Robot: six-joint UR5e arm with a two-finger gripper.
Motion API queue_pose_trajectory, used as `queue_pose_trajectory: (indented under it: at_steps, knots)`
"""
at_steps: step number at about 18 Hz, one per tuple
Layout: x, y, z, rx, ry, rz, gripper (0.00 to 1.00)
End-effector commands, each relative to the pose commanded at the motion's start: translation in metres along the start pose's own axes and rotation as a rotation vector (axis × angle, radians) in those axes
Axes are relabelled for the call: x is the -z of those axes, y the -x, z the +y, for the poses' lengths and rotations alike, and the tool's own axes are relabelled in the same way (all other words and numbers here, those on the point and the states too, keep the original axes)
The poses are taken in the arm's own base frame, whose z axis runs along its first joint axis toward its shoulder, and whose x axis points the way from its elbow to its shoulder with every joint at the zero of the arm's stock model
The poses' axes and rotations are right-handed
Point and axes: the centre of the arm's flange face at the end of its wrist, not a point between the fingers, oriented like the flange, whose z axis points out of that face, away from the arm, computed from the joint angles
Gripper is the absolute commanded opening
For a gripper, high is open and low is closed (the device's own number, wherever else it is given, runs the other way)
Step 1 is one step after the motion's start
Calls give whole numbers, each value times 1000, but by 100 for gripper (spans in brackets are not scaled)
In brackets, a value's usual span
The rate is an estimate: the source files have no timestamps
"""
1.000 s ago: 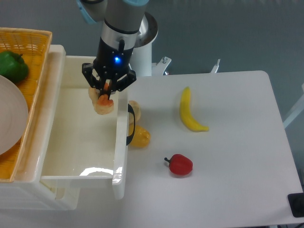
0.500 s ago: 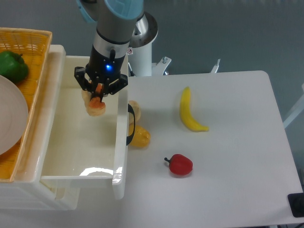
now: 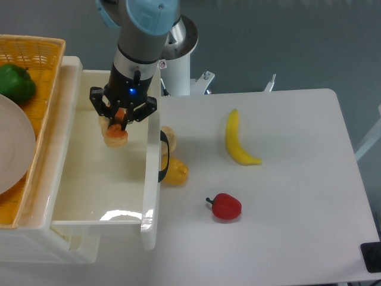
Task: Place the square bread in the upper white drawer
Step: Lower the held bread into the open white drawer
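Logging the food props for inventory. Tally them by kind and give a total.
Bread: 2, namely square bread, round bun
Orange-yellow pepper or fruit: 1
Peppers: 2, namely red pepper, green pepper
Banana: 1
Total: 6

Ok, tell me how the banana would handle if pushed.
The banana lies flat on its curved side on the table, so a push would probably spin it rather than roll it. Its skin looks smooth and glossy, so the fingers might slip. It looks stiff, not floppy.

Grey arm (image 3: 138, 50), light-blue joint caps, black wrist, blue light
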Motion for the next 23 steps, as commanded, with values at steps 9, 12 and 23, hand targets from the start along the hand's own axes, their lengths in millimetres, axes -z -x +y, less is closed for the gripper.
queue_pose_trajectory:
  at_steps: [9,12,23]
  knots:
    - [6,-4,2,-8,-12,-4,47]
    - [6,-4,2,-8,-11,-6,49]
    - [4,-8,1,-19,-10,-5,57]
